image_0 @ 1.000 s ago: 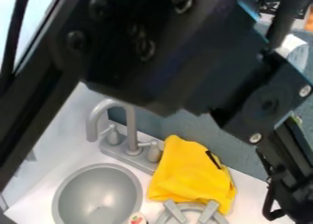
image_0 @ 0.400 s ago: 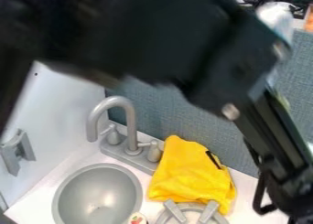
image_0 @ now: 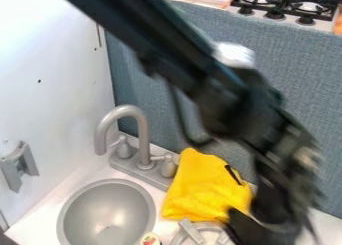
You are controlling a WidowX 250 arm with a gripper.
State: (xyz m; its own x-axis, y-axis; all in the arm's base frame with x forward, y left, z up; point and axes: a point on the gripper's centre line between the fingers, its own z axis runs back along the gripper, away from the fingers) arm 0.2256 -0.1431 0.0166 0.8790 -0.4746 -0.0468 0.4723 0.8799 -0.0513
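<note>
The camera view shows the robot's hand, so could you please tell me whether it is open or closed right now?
Hand: open or closed cannot be told; it is low at the right, by the yellow cloth.

Seen from a fixed camera above the white desk (image_0: 41, 223), at fairly close range, looking down at a slant over the round sink (image_0: 107, 209) and gray faucet (image_0: 142, 134) toward a blue-gray partition (image_0: 287, 74); bounded at left by a white panel (image_0: 60, 104) and taking in, farther off, a stove (image_0: 287, 6) at upper right.
</note>
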